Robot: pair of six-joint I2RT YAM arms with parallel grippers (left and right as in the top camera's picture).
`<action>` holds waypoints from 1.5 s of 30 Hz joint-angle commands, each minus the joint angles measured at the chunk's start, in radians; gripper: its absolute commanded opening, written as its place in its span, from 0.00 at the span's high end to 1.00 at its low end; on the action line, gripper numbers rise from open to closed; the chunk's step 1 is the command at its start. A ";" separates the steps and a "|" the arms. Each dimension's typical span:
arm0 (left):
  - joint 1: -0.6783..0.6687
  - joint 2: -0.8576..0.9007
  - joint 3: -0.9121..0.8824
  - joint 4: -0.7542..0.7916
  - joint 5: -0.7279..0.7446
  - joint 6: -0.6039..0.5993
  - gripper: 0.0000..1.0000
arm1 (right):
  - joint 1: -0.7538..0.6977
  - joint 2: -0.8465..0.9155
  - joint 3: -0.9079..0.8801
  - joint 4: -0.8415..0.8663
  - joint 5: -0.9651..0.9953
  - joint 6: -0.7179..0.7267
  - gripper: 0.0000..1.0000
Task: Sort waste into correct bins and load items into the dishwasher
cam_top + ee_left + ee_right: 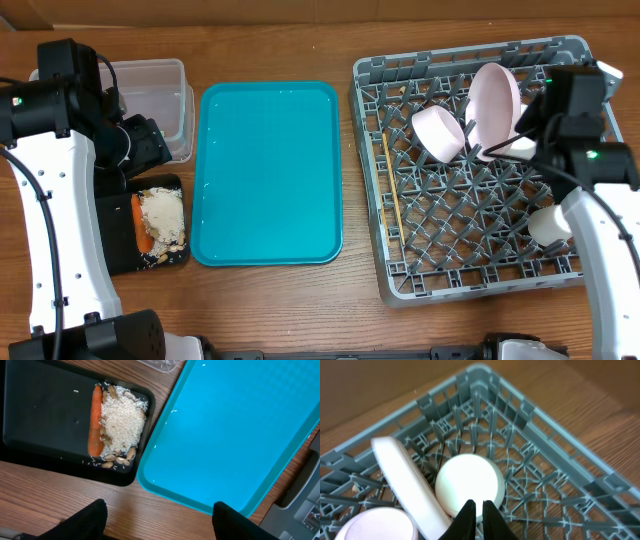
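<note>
An orange carrot (pixel 137 215) (pixel 95 420), a whitish crumbly heap (pixel 164 213) (pixel 124 422) and tan peanut shells (pixel 118 459) lie in the black tray (pixel 125 255) (pixel 45 410). The clear tub (pixel 160 100) stands behind it. My left gripper (pixel 155 150) (pixel 160 520) is open and empty near the black tray. The grey rack (pixel 480 290) (pixel 545 415) holds a pink bowl (pixel 438 132) (pixel 375 525), an upright pink dish (pixel 495 98) (pixel 405 477), a white bowl (pixel 518 148) (pixel 470 482), a white cup (pixel 548 225) and chopsticks (pixel 391 200). My right gripper (pixel 522 128) (pixel 478 507) is shut just above the white bowl. The red wrapper is out of view.
The large teal serving tray (pixel 268 170) (pixel 235 425) lies between the black tray and the rack, its corner close to my left fingers. A few rice grains lie scattered on the black tray and the teal tray beside it.
</note>
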 commanded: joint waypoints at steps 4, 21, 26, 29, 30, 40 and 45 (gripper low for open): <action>-0.007 0.006 0.001 -0.002 -0.006 0.014 0.30 | -0.084 0.178 0.001 0.009 -0.454 -0.083 0.92; -0.007 0.006 0.001 -0.008 -0.006 0.015 0.28 | -0.084 0.174 0.042 -0.051 -0.561 -0.255 0.74; -0.007 0.006 0.001 -0.008 -0.006 0.014 0.25 | -0.074 0.040 0.097 -0.084 -0.527 -0.256 0.66; -0.007 0.006 0.001 -0.004 0.000 0.015 0.23 | -0.033 -0.019 0.097 -0.151 -0.531 -0.260 0.63; -0.007 0.006 0.001 -0.002 0.010 0.016 0.23 | -0.016 -0.026 0.097 -0.170 -0.530 -0.260 0.62; -0.116 0.023 0.001 0.044 0.065 0.084 0.20 | 0.337 -0.017 0.093 -0.092 -0.526 -0.309 0.25; -0.198 0.051 0.001 0.035 0.065 0.083 0.11 | 0.354 0.006 0.093 -0.095 -0.526 -0.309 0.13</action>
